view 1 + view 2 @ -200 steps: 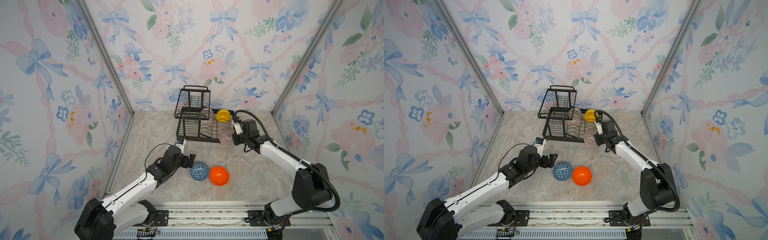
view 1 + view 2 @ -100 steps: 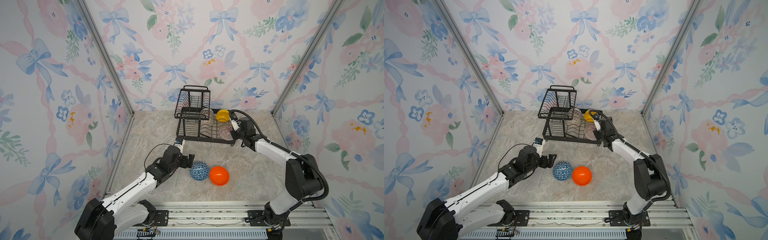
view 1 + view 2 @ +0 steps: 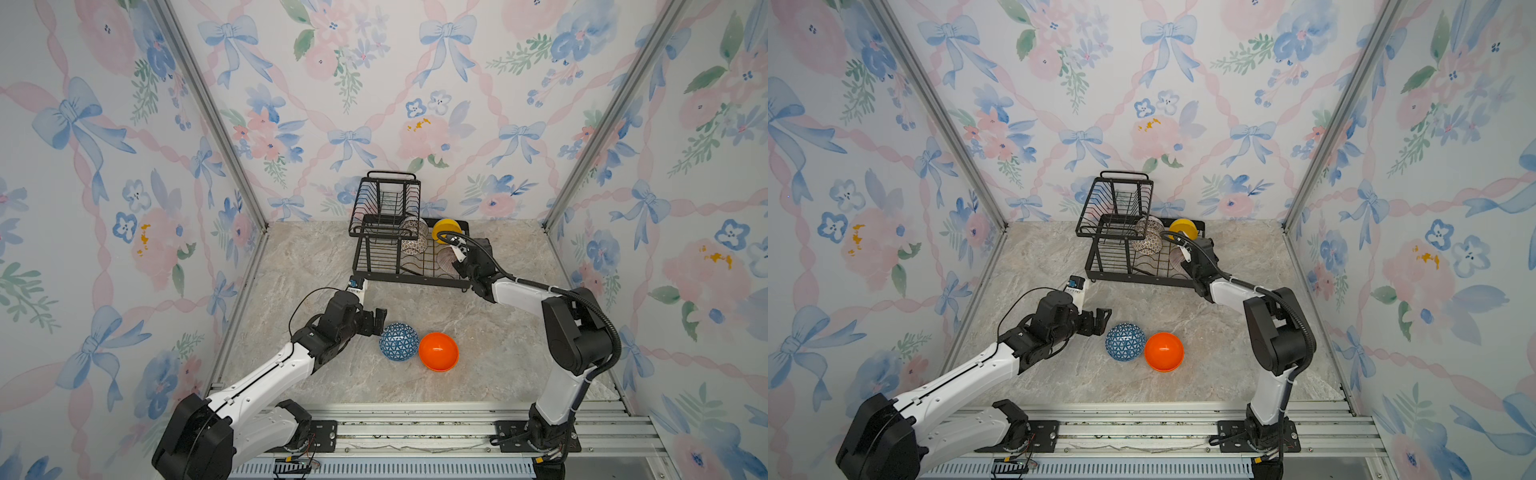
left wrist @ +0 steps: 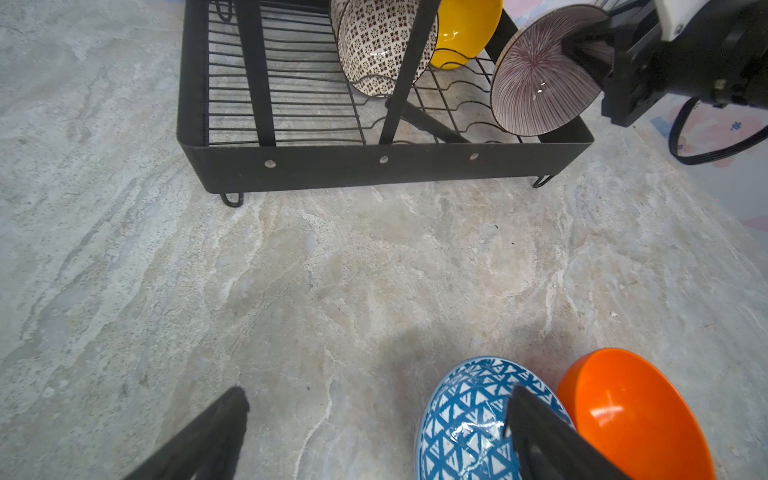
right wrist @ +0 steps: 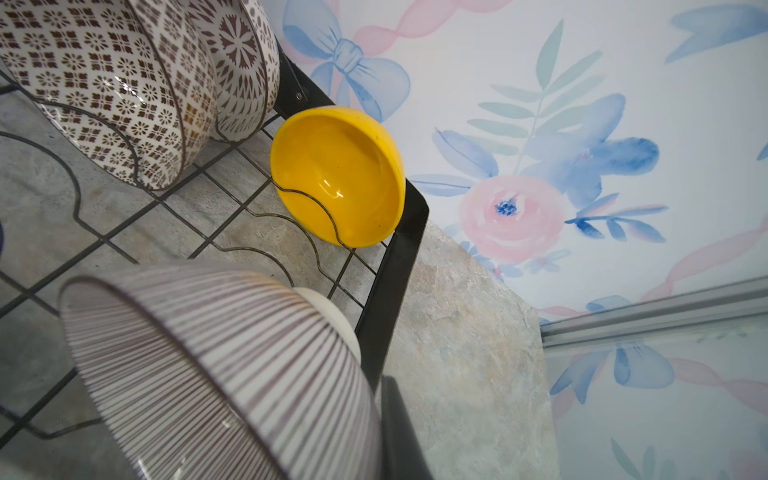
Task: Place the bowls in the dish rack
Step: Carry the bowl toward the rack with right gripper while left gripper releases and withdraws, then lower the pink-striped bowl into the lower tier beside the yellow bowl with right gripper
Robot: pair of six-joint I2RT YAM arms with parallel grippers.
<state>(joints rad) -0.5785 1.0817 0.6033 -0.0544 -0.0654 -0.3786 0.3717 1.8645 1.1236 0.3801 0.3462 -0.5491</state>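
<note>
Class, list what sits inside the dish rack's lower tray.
In the dish rack: front patterned bowl, rear patterned bowl partly covered by it, yellow bowl, and ribbed bowl clamped by the right gripper.

You have bright, even, diffuse light from overhead. Shadows on the desk (image 4: 291,270) are soft and faint, darkest beside the blue bowl (image 4: 465,415). Small glare spots sit on the orange bowl (image 4: 623,415) and yellow bowl (image 5: 336,174). In your right wrist view the nearest ribbed bowl (image 5: 216,374) is blurred; top views are sharp.
</note>
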